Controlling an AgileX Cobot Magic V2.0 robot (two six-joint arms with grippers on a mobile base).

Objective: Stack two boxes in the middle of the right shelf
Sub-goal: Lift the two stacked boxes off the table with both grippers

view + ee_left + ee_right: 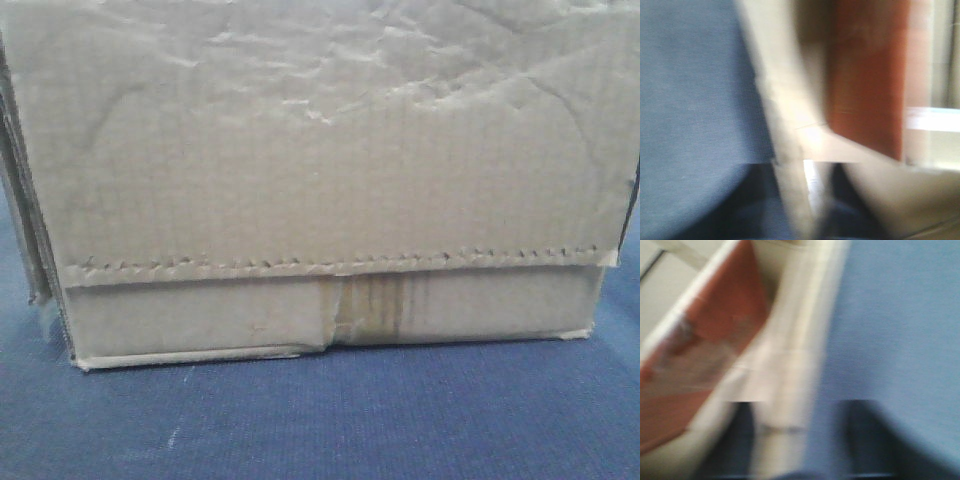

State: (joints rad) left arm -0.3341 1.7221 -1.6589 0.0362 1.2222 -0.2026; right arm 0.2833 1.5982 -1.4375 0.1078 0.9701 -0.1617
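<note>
Blurred, the left end effector (800,205) and right end effector (800,440) each straddle a wall of the tan corrugated cardboard box (320,180), grip unclear.

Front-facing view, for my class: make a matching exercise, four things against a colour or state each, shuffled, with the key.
Column one:
1 box face
2 tape strip
3 stain
4 cloth surface

Column two:
A blue
B brownish, vertical, lower centre
C tan and wrinkled
D jagged-edged, across the lower front

Pairs: 1-C, 2-D, 3-B, 4-A
</note>
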